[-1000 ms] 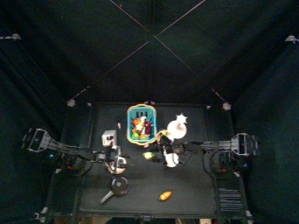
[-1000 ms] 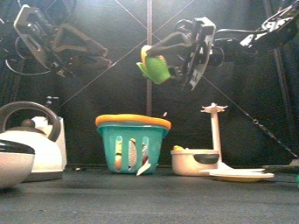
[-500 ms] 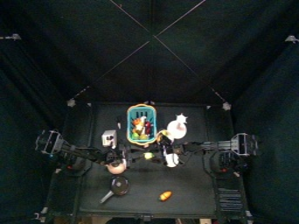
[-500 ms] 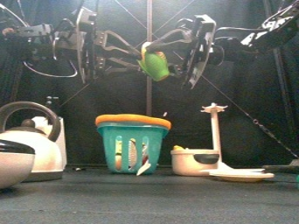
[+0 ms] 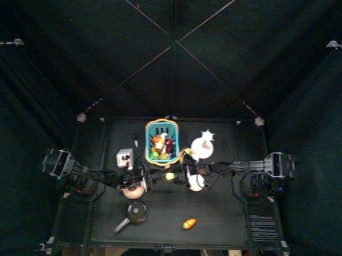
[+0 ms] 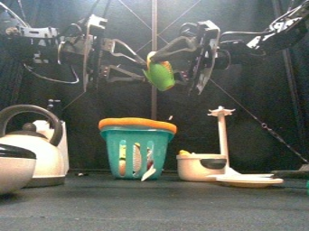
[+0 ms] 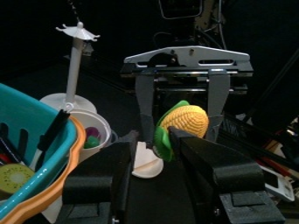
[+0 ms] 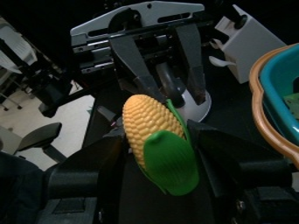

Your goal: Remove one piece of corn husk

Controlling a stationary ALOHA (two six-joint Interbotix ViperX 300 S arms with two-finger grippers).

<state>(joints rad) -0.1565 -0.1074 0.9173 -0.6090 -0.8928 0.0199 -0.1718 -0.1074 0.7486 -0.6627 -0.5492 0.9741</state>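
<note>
Farther back on the table in the front view, we see one kettle (image 6: 31, 144) at the left, one teal basket (image 6: 136, 149) with an orange rim in the middle, and at the right one small bowl (image 6: 201, 166) beside a white stand (image 6: 221, 140) that rises from a plate (image 6: 251, 180). Bare dark tabletop lies open in front of all of them. From above, we also count one small orange item (image 5: 189, 223) lying alone near the front edge, well apart from the rest. Above and in front of these things we hold both arms raised, level with each other, and a wide gap of air separates them from the basket's rim below. Our right gripper (image 6: 196, 56) reaches in from the right with its jaws closed on the corn (image 6: 160, 70), which hangs high in front of the basket, yellow kernels at one end and a green husk (image 8: 170, 157) wrapping the other. The right wrist view shows the one cob pinched between the two right jaws. Our left gripper (image 6: 92, 50) comes in from the left, pointing across at the corn, its jaws partly open and holding nothing. In the left wrist view the left jaws frame the cob (image 7: 186, 122) and reach toward its green piece of corn husk (image 7: 165, 143), which sits on the cob; whether they touch it we cannot tell. Black curtains close off the space behind both arms.
</note>
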